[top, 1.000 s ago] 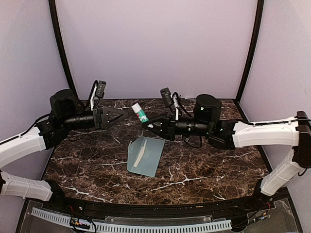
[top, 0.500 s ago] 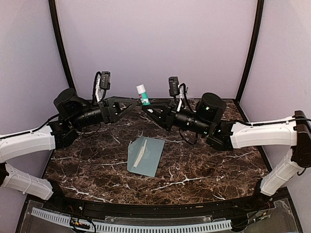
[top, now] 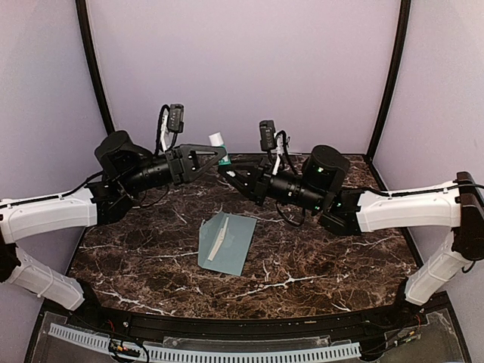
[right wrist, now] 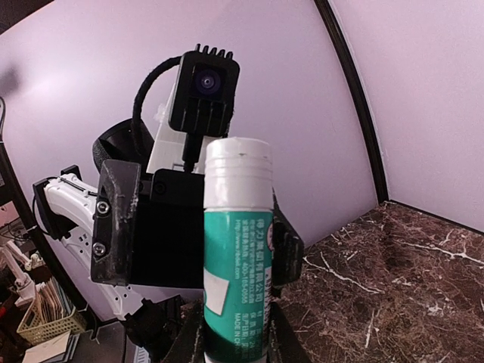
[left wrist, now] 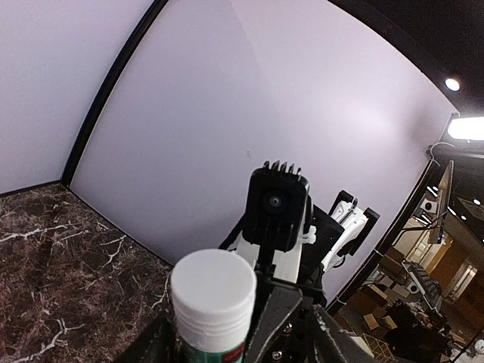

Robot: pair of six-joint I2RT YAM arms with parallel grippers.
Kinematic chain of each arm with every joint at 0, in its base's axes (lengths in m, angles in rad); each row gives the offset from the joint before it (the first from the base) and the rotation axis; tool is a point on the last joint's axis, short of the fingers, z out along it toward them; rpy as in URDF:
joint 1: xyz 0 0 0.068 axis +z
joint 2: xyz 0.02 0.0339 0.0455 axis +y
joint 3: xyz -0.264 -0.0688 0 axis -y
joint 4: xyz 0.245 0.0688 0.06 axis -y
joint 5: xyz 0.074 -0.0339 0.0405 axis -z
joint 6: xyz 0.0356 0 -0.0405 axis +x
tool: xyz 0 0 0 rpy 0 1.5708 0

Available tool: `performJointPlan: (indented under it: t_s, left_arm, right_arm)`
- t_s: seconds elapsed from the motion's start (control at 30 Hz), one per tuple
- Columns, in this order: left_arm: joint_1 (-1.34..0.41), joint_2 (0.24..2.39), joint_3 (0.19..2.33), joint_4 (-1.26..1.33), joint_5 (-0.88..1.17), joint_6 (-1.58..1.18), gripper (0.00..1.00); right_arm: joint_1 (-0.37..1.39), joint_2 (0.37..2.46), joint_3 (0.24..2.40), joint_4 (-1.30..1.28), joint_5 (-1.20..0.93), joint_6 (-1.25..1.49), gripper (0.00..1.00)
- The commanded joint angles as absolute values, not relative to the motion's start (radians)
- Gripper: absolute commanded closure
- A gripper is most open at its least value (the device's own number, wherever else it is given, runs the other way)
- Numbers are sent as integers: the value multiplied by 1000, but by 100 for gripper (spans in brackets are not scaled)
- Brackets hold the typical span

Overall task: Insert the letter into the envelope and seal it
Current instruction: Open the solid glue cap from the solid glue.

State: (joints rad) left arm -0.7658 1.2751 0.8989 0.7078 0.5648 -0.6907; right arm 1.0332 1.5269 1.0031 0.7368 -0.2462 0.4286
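Note:
The teal envelope (top: 231, 243) lies flat on the marble table, with the cream letter (top: 217, 241) showing as a narrow strip on it. High above the back of the table, my right gripper (top: 227, 169) (right wrist: 231, 342) is shut on the lower body of a green glue stick (top: 218, 142) (right wrist: 236, 257) with a white cap (left wrist: 212, 291). My left gripper (top: 220, 155) (left wrist: 215, 342) has come in from the left. Its fingers (right wrist: 162, 227) close on either side of the stick just below the cap.
Both arms meet in the air over the table's back edge, near the purple rear wall (top: 242, 68). Black frame posts (top: 94, 76) stand at the back corners. The envelope lies well below and in front of both grippers.
Both grippers rose and drew together over the back of the table. The left gripper reached the glue stick held by the right and narrowed its jaws round it.

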Motion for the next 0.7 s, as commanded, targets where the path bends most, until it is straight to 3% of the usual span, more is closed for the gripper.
performJointPlan:
  t_s: [0.0, 0.43, 0.5, 0.6, 0.67]
  left_arm:
    - [-776, 1290, 934, 738, 589, -704, 48]
    - [-781, 1301, 938, 729, 580, -702, 95]
    - [-781, 1298, 946, 712, 573, -693, 98]
    - [-780, 1287, 979, 645, 541, -633, 100]
    - [-779, 1279, 1007, 554, 522, -568, 100]
  right_arm:
    - [1042, 1521, 1024, 795, -242, 427, 91]
    - [1042, 1516, 1004, 788, -225, 431, 88]
    - [1042, 1505, 990, 779, -221, 431, 75]
    - [1043, 1457, 947, 748, -191, 428, 43]
    - [1042, 1404, 919, 691, -145, 416, 31]
